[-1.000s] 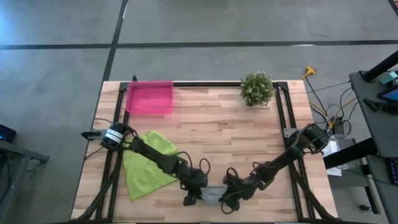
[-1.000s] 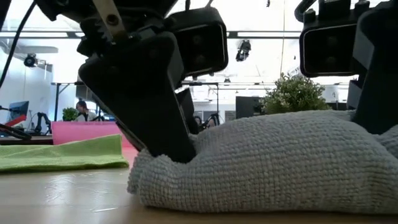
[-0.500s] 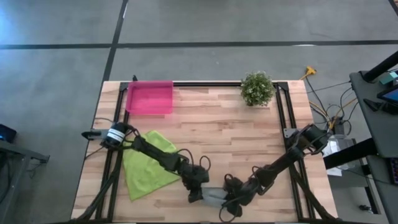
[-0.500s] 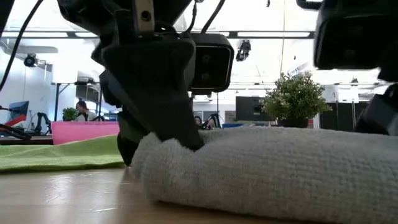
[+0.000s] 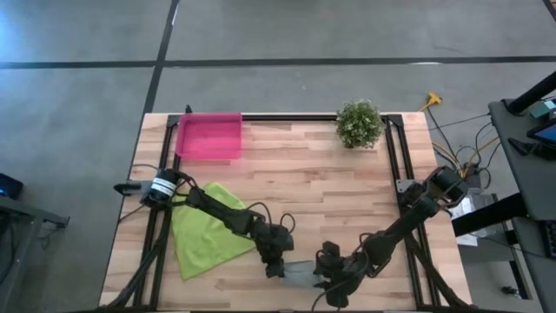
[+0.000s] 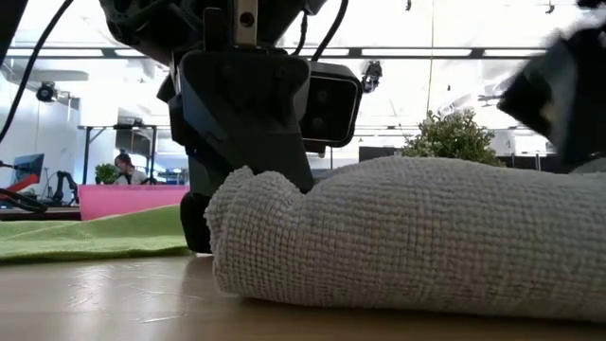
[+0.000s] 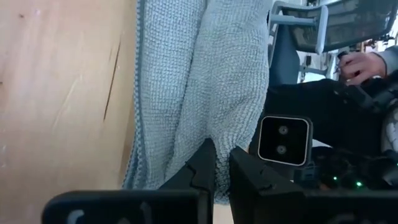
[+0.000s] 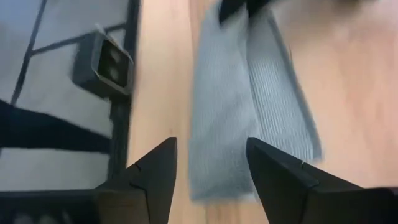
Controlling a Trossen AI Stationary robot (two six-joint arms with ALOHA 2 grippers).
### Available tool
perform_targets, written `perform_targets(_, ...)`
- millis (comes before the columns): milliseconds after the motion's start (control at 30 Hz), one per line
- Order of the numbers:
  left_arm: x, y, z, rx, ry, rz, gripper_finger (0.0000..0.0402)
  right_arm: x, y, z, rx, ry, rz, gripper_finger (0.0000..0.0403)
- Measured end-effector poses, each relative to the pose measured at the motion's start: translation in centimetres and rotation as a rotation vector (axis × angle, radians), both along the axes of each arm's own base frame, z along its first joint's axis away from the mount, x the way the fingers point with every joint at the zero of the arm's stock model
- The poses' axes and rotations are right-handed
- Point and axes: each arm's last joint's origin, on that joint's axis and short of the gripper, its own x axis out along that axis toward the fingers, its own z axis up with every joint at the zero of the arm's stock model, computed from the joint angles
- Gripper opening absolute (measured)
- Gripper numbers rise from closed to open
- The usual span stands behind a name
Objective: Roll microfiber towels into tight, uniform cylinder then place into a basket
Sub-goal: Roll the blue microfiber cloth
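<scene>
At the bench's (image 5: 330, 187) near edge the grey towel (image 5: 298, 274) lies rolled. The left gripper (image 5: 274, 269) stays pinched tight on its left end. The right gripper (image 5: 331, 296), clamped on the roll a second ago, has let go and pulled back, fingers spread wide and empty. The green towel (image 5: 204, 230) still lies flat at left, the basket (image 5: 208, 136) at the far left corner.
</scene>
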Motion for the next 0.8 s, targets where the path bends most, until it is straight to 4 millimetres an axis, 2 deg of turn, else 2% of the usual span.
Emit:
perform_targets(167, 0.1, 0.0, 0.1, -0.01, -0.001, 0.007, 0.0008, 0.7, 0.5, 1.8, -0.121, -0.08, 0.053, 0.0179)
perform_targets(367, 0.1, 0.0, 0.1, -0.007, -0.005, 0.007, 0.0008, 1.0, 0.6, 2.4, -0.235, -0.154, 0.078, 0.0178)
perform_targets(500, 0.1, 0.0, 0.1, -0.005, -0.008, 0.007, 0.0008, 1.2, 0.6, 1.1, -0.238, -0.168, 0.089, 0.0178)
perform_targets(667, 0.1, 0.0, 0.1, -0.005, -0.011, 0.007, 0.0008, 1.7, 1.6, 0.0, -0.142, -0.177, 0.155, 0.0178)
perform_targets(800, 0.1, 0.0, 0.1, 0.006, -0.035, -0.01, 0.0008, 1.8, 1.7, -1.0, -0.153, -0.154, 0.157, 0.0178)
